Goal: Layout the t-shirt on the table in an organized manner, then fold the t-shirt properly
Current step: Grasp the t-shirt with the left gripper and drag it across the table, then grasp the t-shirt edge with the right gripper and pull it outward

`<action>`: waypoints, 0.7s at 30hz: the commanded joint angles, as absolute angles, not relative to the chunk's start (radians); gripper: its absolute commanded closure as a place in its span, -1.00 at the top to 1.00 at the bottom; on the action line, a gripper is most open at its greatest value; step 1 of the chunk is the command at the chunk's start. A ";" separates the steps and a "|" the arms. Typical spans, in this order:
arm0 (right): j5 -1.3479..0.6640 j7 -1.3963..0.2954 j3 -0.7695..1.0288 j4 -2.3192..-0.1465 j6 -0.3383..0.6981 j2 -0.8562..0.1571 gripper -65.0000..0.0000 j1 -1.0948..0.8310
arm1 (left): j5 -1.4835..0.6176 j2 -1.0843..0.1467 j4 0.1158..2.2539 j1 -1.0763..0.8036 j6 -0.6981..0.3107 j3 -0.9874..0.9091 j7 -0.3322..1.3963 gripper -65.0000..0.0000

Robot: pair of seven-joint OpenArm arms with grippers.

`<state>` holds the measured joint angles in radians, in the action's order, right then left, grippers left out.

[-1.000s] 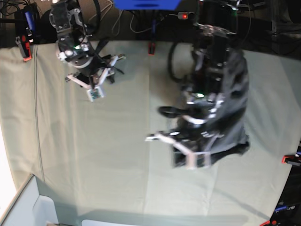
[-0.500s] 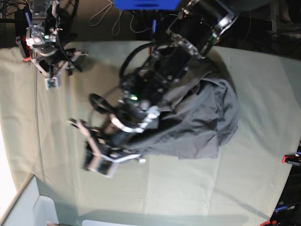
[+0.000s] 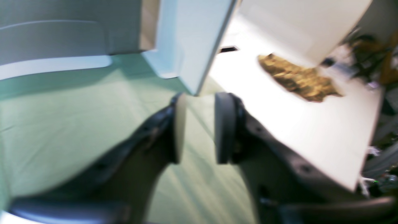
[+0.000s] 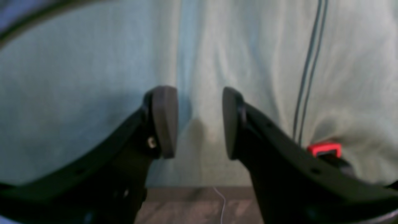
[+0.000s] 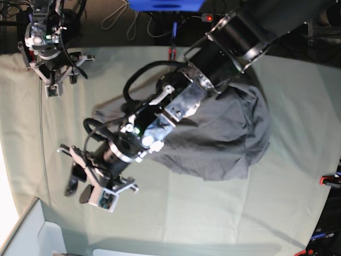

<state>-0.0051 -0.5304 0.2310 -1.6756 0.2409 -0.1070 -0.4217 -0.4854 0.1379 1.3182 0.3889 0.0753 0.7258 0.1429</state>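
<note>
Grey t-shirt (image 5: 224,141) crumpled behind the empty left end effector (image 5: 80,186).

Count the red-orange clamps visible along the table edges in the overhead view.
4: one at the far left corner, one mid far edge, one on the right edge, one near the bottom right. The arms may hide others.

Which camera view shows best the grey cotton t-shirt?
The base view: the wrinkled grey cotton t-shirt lies there crumpled on the pale green cloth-covered table, partly hidden under the left arm. The two wrist views show almost none of it, only green cloth between the claw pads.
</note>
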 commanded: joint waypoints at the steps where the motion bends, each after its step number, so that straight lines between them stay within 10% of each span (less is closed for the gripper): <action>1: -0.008 -0.515 0.231 -1.695 0.251 -0.113 -0.26 -0.421 | -0.489 0.125 1.353 0.386 0.068 0.722 0.120 -0.29; 21: -0.008 -0.513 0.228 -1.771 0.251 -0.019 0.09 -0.283 | -0.492 -0.223 1.709 -0.303 0.062 -0.041 0.120 -0.31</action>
